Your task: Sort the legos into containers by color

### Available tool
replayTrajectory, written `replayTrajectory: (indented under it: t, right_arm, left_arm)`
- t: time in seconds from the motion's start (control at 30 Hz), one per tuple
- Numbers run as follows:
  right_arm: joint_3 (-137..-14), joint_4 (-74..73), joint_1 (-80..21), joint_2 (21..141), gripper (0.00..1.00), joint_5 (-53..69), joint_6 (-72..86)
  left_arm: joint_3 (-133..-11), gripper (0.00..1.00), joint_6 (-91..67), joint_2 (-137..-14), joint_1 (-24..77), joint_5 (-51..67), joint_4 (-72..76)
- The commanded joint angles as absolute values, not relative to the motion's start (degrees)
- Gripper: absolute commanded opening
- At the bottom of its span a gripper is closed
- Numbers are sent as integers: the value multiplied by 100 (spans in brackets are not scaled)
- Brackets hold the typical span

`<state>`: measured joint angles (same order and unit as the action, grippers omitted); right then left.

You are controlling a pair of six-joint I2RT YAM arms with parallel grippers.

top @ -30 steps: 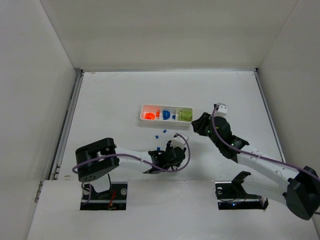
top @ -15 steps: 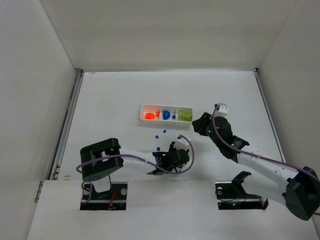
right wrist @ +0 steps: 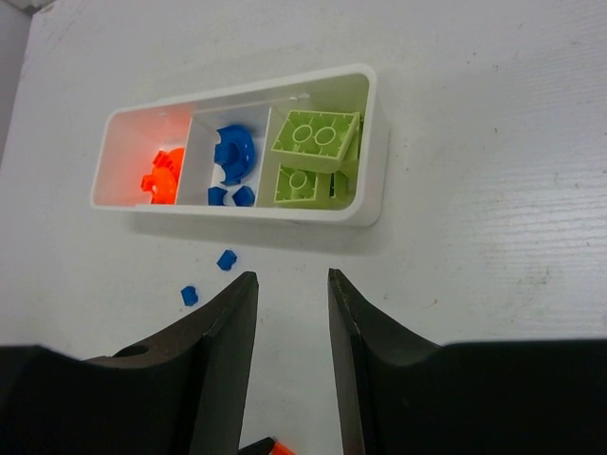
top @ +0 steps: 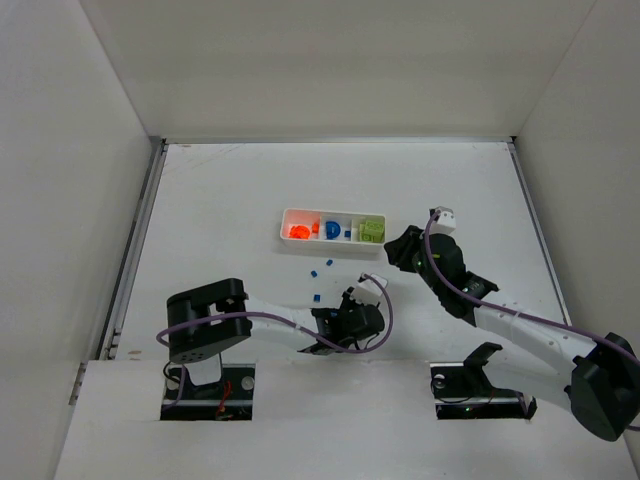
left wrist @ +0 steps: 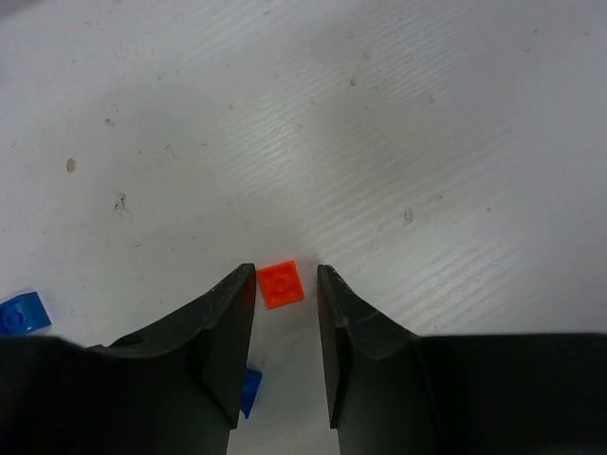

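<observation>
The orange plate (left wrist: 281, 283) lies flat between the tips of our left gripper (left wrist: 284, 273). We see its fingers spread, not yet pinching.

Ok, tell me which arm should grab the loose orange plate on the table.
Left. Its gripper is low over the table with a finger on either side of the orange plate, not yet touching it. The right gripper faces the white tray instead.

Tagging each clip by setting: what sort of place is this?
Probably a lab robot test cell: a white table boxed in by plain white panels, two robot arms bolted at its near edge, a small tray of colored toy bricks.
</observation>
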<state>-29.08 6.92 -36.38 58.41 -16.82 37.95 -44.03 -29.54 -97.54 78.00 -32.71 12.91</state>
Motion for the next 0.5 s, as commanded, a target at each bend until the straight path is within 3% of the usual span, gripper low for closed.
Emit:
replayTrajectory:
  t: [0.0,0.47]
  right_arm:
    - [-2874,1011,-3599,5766,42,-1635,3814]
    - [-2742,1011,-3459,5573,42,-1626,3823]
  left_arm:
    - [-4509,27,-3032,-9975,7870,-3199,896]
    - [-4272,15,-2918,-9212,7669,-3410,888]
